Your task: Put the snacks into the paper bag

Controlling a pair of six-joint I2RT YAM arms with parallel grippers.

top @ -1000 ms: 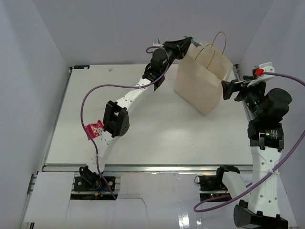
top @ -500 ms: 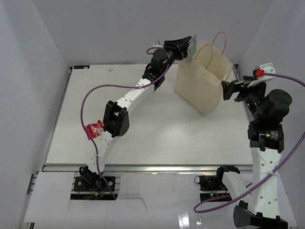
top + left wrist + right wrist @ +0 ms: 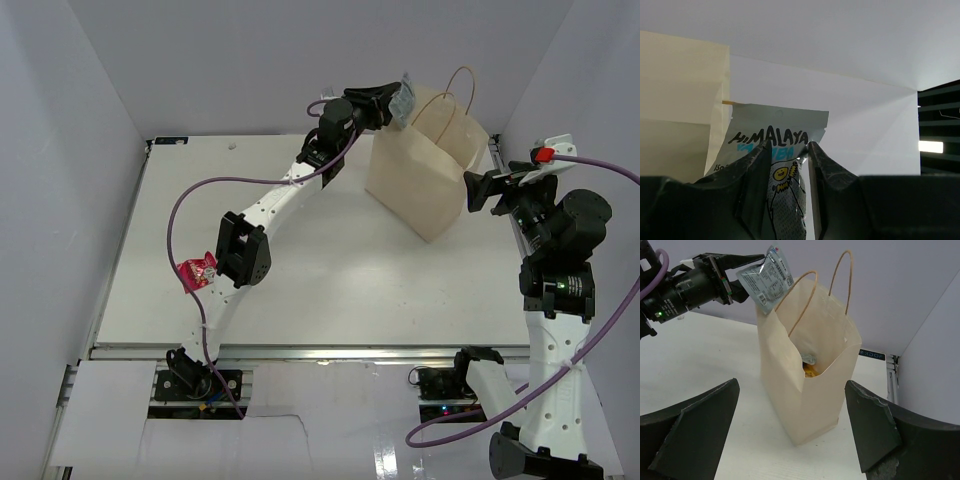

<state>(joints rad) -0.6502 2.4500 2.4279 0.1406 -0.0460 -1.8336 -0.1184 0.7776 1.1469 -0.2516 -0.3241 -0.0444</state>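
The tan paper bag [image 3: 425,185] [image 3: 805,390] stands upright at the back right, handles up; its wall fills the left of the left wrist view [image 3: 680,100]. My left gripper [image 3: 393,100] [image 3: 787,145] [image 3: 747,275] hovers at the bag's rim, jaws partly apart, with a silver-blue snack packet [image 3: 403,96] [image 3: 775,125] [image 3: 765,277] wedged between them and its lower corner at the rim. Inside the bag lie a silver packet [image 3: 809,359] and an orange one [image 3: 811,371]. My right gripper [image 3: 470,190] [image 3: 790,385] is open, empty, to the bag's right. A red-pink packet [image 3: 197,272] lies at the table's left.
The left arm's elbow [image 3: 243,255] stands right beside the red-pink packet. Grey walls close in the table on the left, back and right. A metal rail [image 3: 300,352] runs along the near edge.
The left jaws have widened a little, and the silver-blue packet is still in view over the bag's rim. The right arm and the bag have not moved.
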